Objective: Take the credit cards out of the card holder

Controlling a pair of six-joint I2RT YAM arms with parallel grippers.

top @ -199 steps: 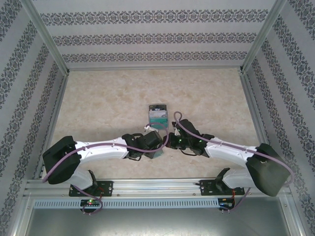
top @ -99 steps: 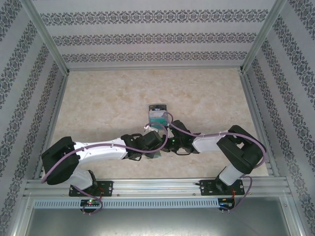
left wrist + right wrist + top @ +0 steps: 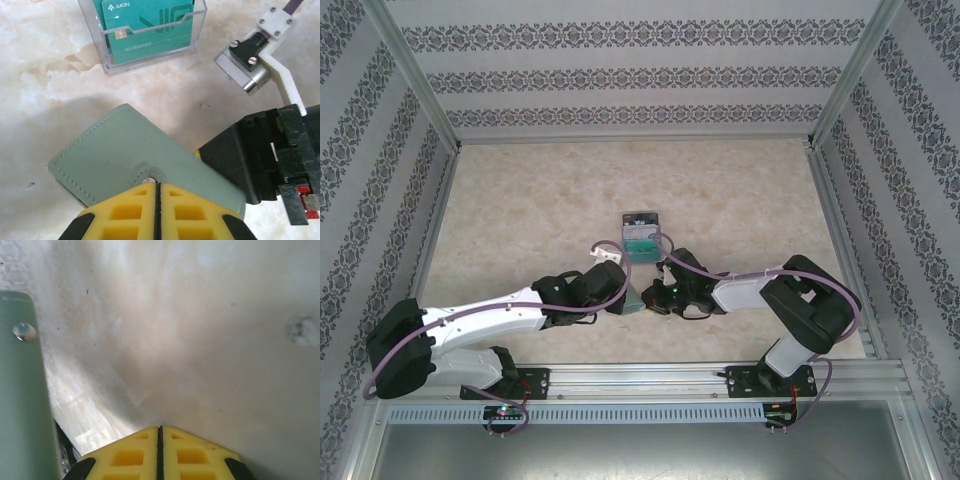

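Left claw point(image 3: 157, 200) was pinched together on the snap tab of the wallet point(image 3: 140, 160), holding it tilted over the table point(image 3: 50, 100). Within the last second its arm had swung the elbow out toward 8 o'clock, the grip unchanged. At 3 o'clock the right claw point(image 3: 159, 445), fingers together with nothing seen between them, sat just beside the wallet; its arm had folded back. At 12 o'clock teal cards point(image 3: 145, 30) stood in a clear stand point(image 3: 87, 30), unmoved. Whether any card remained inside the wallet could not be told.
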